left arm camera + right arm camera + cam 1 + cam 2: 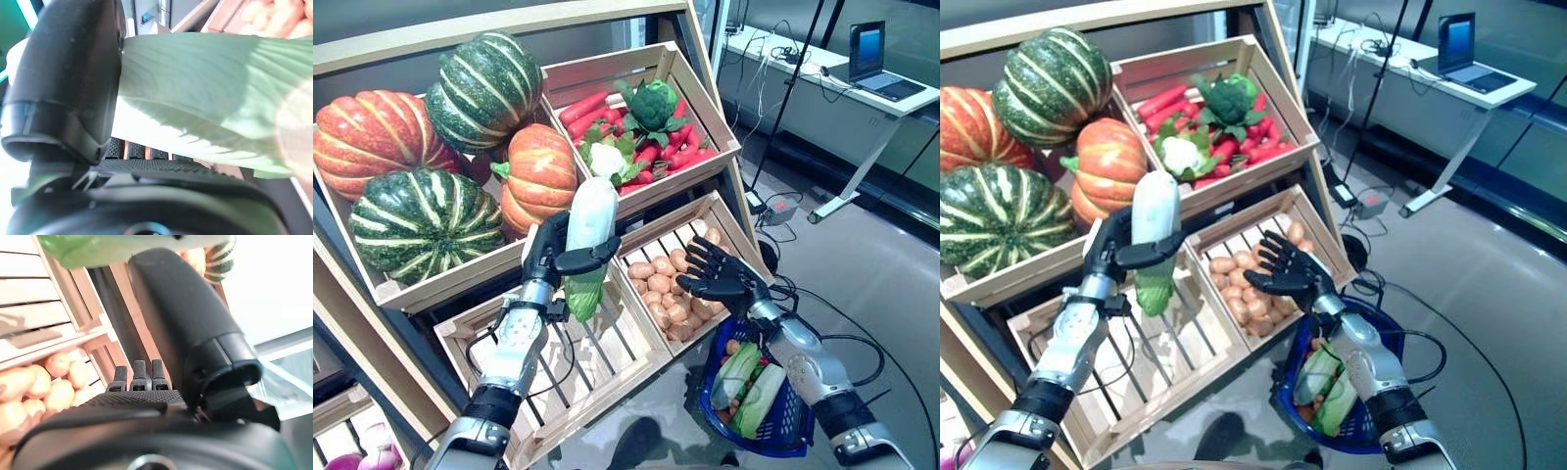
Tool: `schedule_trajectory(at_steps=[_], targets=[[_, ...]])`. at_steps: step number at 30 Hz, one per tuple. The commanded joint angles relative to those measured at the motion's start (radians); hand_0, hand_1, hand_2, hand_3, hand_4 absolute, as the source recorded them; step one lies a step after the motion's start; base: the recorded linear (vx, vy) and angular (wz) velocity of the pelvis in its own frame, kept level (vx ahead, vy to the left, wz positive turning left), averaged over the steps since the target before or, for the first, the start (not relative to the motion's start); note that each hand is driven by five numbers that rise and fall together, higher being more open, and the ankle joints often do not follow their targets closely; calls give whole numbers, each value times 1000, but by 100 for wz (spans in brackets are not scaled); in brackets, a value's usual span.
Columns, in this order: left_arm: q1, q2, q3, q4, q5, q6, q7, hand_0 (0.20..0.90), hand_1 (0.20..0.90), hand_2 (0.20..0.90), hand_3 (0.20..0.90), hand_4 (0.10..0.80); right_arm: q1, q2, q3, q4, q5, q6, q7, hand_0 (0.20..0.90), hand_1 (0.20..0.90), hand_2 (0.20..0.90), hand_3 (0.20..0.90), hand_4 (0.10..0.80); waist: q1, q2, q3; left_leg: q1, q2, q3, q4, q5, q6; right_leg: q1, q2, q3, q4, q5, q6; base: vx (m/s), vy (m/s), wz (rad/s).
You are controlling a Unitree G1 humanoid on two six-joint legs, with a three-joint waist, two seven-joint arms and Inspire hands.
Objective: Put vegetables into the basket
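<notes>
My left hand (551, 257) is shut on a Chinese cabbage with green leaves (590, 220), holding it upright above the empty slatted crate (607, 357). Its pale green leaf (205, 93) fills the left wrist view. My right hand (720, 274) hovers open, fingers spread, over the crate of potatoes (668, 294), just right of the cabbage. The blue basket (793, 431) stands below my right forearm and holds green-white vegetables (749, 387). The right wrist view shows my straight fingers (139, 374) over the potatoes (29, 391).
Pumpkins (431, 157) fill the upper left crate. The upper right crate (705, 117) holds red radishes, broccoli (653, 103) and cauliflower. A white desk (842, 98) with a laptop stands on the floor to the right.
</notes>
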Motion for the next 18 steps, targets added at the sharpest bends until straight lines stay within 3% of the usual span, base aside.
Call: schedule_trajectory(at_steps=[1, 10, 18], targets=[[-160, -3, -28, -138, -143, -60, -74, 300, 300, 300, 300, 400, -152, 44, 7, -47, 22, 2, -15, 900, 900, 900, 900, 800, 11, -7, -63, -57, -8, -45, 0, -15, 31, 21, 5, -11, 17, -61, -53, 4, -61, 3], [-204, -43, -132, -174, -142, -51, -134, 300, 300, 300, 300, 400, -263, 87, 59, 20, 57, 32, -97, 900, 900, 900, 900, 800, 29, -18, -70, -57, -5, -67, 0, -24, 30, 31, 16, 2, 6, -65, -60, -2, -37, 3], [-217, -68, -175, -195, -164, -38, -156, 300, 300, 300, 300, 400, -324, 113, 105, 65, 70, 63, -125, 900, 900, 900, 900, 800, 40, -22, -79, -52, -3, -75, 0, -28, 27, 40, 13, 5, 0, -65, -61, 8, 3, 7]])
